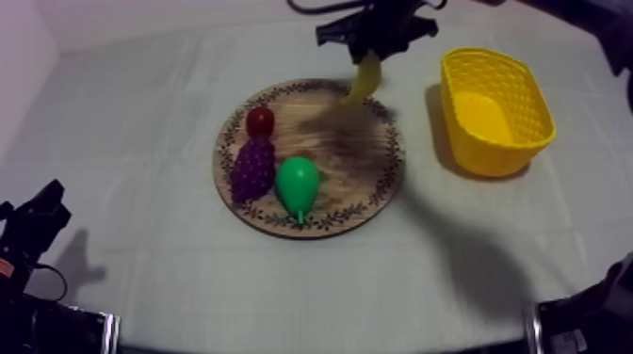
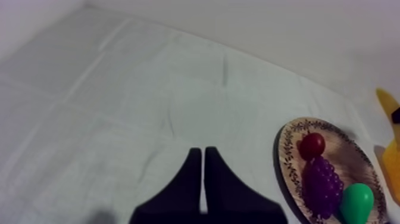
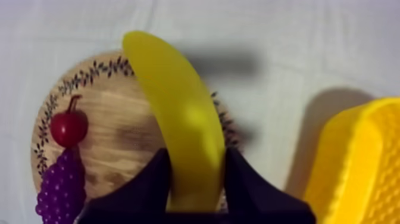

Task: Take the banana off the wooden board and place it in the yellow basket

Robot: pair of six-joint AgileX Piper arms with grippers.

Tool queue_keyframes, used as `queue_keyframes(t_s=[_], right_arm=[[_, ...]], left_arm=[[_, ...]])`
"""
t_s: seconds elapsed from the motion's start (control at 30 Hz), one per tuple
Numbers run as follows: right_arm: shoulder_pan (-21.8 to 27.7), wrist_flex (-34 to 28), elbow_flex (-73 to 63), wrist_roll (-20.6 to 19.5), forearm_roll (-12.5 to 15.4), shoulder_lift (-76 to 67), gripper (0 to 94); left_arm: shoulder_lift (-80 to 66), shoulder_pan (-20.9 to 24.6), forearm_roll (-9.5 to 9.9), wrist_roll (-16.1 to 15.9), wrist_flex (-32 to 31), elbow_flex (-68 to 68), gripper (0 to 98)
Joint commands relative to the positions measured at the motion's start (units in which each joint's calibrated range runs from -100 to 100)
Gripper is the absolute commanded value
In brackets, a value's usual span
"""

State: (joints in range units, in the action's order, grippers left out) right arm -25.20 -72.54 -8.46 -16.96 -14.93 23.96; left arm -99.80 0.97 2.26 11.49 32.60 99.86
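Aloft, right gripper [image 3: 196,156] clamps the banana [image 3: 178,101] above the wooden board [image 3: 113,110] rim.

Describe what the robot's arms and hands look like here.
The left hand has two plain black fingers, broad at the base and tapering to narrow tips. The right hand has the same black wedge-shaped fingers. From above, the left arm and right arm are black, angular, boxy shapes; a small orange marking can be made out on the left arm.

Table [image 1: 122,122] | 2 things on it — wooden board [image 1: 348,155], yellow basket [image 1: 492,155], apart
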Motion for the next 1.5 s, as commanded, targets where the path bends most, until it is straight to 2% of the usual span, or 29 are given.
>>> queue_keyframes(t_s=[0.0, 0.2, 0.53, 0.77, 1.07, 1.47], right_arm=[[0.59, 0.33, 1.13, 0.03, -0.80, -3.75, 20.6], [3.67, 2.13, 6.83, 0.96, -2.26, -12.92, 20.9], [11.46, 6.13, 17.06, 4.74, -1.15, -24.31, 21.3], [15.28, 9.49, 25.34, 5.86, -0.67, -28.83, 21.7], [17.54, 12.94, 31.56, 5.58, -1.41, -27.02, 22.0], [18.23, 16.62, 33.91, 2.93, -3.74, -18.81, 22.1]], left_arm=[[-0.03, 0.01, 0.01, 0.01, -0.02, 0.03, 0.1], [-0.03, 0.01, 0.01, 0.01, -0.02, 0.03, 0.1], [-0.03, 0.01, 0.01, 0.01, -0.02, 0.03, 0.1], [-0.03, 0.01, 0.01, 0.01, -0.02, 0.03, 0.1], [-0.03, 0.01, 0.01, 0.01, -0.02, 0.03, 0.1], [-0.03, 0.01, 0.01, 0.01, -0.02, 0.03, 0.1]])
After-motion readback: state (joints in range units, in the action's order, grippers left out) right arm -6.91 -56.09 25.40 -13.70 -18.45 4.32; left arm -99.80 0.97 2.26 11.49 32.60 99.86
